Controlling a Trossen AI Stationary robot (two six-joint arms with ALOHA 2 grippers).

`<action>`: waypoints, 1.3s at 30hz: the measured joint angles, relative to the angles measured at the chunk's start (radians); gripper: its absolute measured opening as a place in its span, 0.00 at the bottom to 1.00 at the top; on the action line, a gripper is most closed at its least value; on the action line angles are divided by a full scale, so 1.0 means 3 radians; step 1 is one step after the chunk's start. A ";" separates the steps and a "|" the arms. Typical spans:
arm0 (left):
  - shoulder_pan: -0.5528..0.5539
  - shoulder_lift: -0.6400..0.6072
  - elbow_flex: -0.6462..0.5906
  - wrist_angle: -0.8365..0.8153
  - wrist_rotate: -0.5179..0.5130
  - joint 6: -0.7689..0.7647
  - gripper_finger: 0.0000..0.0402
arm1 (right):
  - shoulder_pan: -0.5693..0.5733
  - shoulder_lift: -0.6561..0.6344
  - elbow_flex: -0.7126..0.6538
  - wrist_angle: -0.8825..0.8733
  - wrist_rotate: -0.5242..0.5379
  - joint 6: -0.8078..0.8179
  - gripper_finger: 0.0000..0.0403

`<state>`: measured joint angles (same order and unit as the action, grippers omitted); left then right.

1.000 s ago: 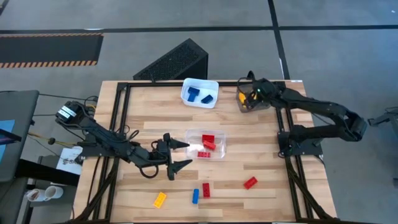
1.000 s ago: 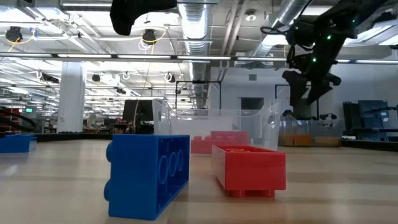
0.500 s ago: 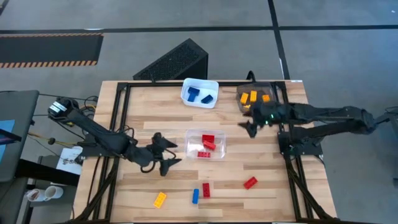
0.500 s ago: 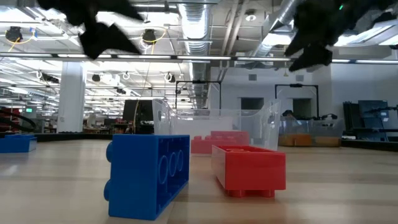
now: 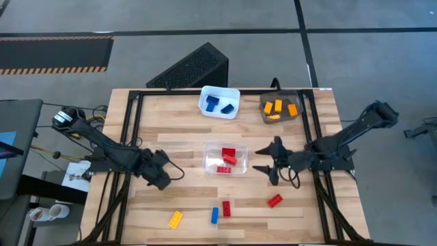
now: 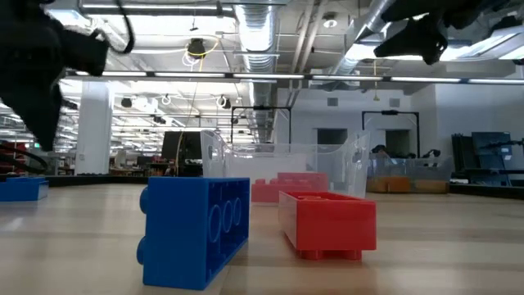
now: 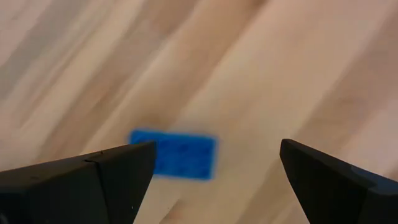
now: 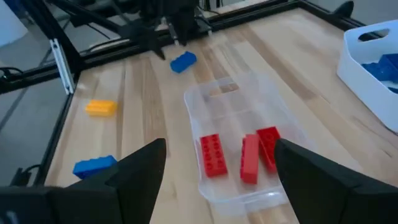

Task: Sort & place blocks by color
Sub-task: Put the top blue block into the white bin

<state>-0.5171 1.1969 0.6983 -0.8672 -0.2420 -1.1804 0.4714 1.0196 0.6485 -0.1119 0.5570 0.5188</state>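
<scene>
A blurred blue block (image 7: 174,154) lies beneath the left wrist camera.

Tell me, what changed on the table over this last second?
The right end effector left the grey bin of orange blocks and swung to beside the clear bin, open and empty. The left end effector drew back. Loose blocks stayed put.

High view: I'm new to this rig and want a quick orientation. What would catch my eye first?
Three bins: a white bin with blue blocks at the table's far edge, a grey bin with orange blocks to its right, and a clear bin with red blocks mid-table. Loose blocks lie along the near edge, among them a yellow block and a red block. The right gripper, jaws open, hangs right of the clear bin.
</scene>
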 joint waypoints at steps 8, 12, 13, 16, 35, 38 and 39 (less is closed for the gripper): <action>0.0001 0.0000 0.0000 -0.0429 0.0007 -0.0788 0.81 | 0.0048 0.0272 0.0001 0.0079 0.0055 0.0040 0.79; 0.0019 0.0040 0.0000 -0.0428 -0.0018 -0.0794 0.81 | 0.0094 0.0331 0.0001 0.0241 0.0047 0.0006 0.79; 0.0035 0.0064 0.0000 -0.0444 -0.0008 -0.0794 0.81 | 0.0105 0.0331 0.0001 0.0254 0.0048 -0.0004 0.79; 0.0094 0.0160 -0.0001 -0.0466 0.0072 -0.0784 0.81 | 0.0143 0.0331 0.0001 0.0315 0.0050 -0.0042 0.79; 0.0438 0.0715 0.0014 -0.0061 0.0433 0.0731 0.86 | 0.0327 0.0329 0.0002 0.0364 0.0062 -0.0073 0.79; 0.0508 0.0759 -0.0009 -0.0170 0.0474 0.0780 0.88 | 0.0327 0.0329 0.0003 0.0377 0.0065 -0.0073 0.79; 0.0526 0.0747 -0.0006 -0.0142 0.0484 0.0782 0.89 | 0.0327 0.0329 0.0003 0.0377 0.0067 -0.0073 0.79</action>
<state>-0.3593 1.4209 0.6966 -0.9098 -0.0968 -0.9457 0.5694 1.1183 0.6495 0.0013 0.5770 0.4969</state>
